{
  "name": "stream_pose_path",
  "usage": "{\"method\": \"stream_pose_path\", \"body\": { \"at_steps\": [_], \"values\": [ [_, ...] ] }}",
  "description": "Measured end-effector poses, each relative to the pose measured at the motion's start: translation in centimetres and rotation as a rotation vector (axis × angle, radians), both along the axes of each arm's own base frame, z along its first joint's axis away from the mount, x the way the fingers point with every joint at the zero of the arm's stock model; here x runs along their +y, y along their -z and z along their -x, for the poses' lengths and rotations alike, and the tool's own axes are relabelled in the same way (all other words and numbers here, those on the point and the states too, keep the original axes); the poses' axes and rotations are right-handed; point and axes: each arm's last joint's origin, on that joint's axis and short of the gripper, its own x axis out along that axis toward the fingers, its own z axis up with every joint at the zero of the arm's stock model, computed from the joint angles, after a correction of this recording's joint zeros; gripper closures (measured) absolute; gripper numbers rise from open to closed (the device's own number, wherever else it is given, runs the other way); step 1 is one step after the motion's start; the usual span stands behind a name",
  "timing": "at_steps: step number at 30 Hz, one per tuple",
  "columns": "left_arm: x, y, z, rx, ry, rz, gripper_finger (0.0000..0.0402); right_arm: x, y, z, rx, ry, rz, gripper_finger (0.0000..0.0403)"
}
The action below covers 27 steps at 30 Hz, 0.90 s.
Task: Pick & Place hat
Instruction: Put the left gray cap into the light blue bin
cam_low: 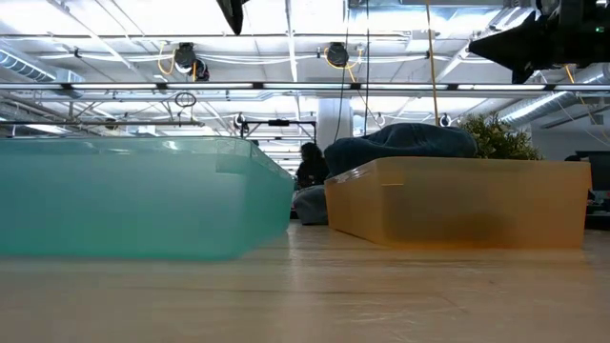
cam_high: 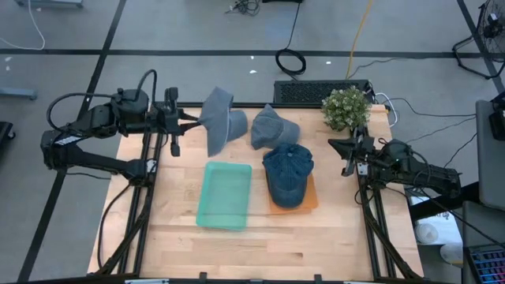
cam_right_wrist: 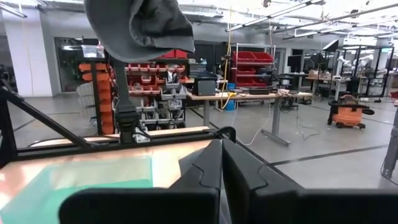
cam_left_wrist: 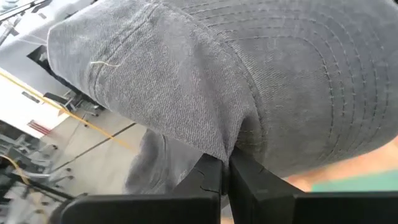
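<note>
My left gripper (cam_high: 194,120) is shut on a grey denim hat (cam_high: 218,120), which it holds above the table's far left part, beyond the teal tray (cam_high: 225,195). In the left wrist view the hat (cam_left_wrist: 205,74) fills the frame. A second grey hat (cam_high: 274,127) lies on the table by the far edge. A dark blue hat (cam_high: 288,172) sits in the orange tray (cam_high: 309,201). My right gripper (cam_high: 338,147) waits shut at the table's right, touching nothing; its view shows the held hat (cam_right_wrist: 140,25) aloft. My left gripper pinches the grey hat between its two fingers (cam_left_wrist: 208,177) at a fold of fabric where the crown meets the stitched brim (cam_left_wrist: 233,143). The fingers come level from the table's left. The hat is lifted clear of the table and hangs around the fingertips.
A potted plant (cam_high: 346,107) stands at the far right corner, close to my right arm. The teal tray (cam_low: 133,195) and orange tray (cam_low: 457,200) stand side by side mid-table. Bare wood lies along the near edge. Floor cables run beyond the far edge.
</note>
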Motion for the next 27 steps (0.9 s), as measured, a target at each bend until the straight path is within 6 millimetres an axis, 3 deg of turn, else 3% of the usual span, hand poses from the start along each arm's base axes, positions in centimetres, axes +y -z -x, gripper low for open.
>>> {"method": "stream_pose_path", "body": {
  "at_steps": [9,15,21,27],
  "values": [
    [-2.3,1.9,-2.4,0.175,-0.012,-0.122,0.0394,-0.1,1.5,-0.5,0.047,0.000,-0.008,0.0403],
    [-4.1,3.0,-4.3,0.239,-0.007,-0.190,0.0397,-0.2,3.8,-1.1,0.115,0.000,-0.018,0.0403],
    [-5.2,3.2,-4.2,0.238,0.020,-0.173,0.0395,-0.3,6.1,-1.6,0.182,0.000,-0.030,0.0403],
    [-5.6,3.2,-4.0,0.242,-0.013,-0.164,0.0391,-0.3,6.0,-1.8,0.106,-0.001,-0.017,0.0403]
  ]
}}
